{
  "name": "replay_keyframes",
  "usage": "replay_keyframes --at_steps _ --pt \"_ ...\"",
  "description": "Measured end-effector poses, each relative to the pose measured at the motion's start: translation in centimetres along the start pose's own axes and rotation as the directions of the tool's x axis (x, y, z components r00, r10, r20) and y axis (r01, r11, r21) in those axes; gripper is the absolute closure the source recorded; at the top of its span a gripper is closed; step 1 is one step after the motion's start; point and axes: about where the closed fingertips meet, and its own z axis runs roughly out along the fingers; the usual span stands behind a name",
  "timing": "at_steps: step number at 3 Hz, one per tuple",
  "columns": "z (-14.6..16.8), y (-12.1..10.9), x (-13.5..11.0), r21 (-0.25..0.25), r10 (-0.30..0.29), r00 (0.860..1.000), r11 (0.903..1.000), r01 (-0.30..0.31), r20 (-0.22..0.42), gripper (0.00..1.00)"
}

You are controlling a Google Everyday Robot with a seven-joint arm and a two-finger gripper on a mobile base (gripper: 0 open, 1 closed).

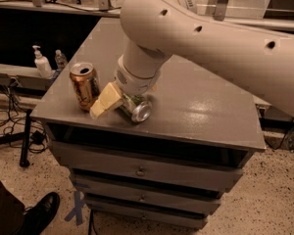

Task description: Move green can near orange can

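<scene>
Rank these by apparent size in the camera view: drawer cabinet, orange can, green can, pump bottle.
1. drawer cabinet
2. orange can
3. green can, at the open gripper beside the orange can, and the farther pump bottle look alike; unranked.
</scene>
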Motion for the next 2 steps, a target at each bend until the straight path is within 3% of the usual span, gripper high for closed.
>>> replay_keyframes --at_steps 1,2 --pt "-0.3 -0.1 -0.1 0.004 0.0 1.0 1.0 0.0 0.007 0.0" --pt "-3.0 -0.9 -0.7 0.027 0.008 0.998 0.9996 -0.01 0.069 0.0"
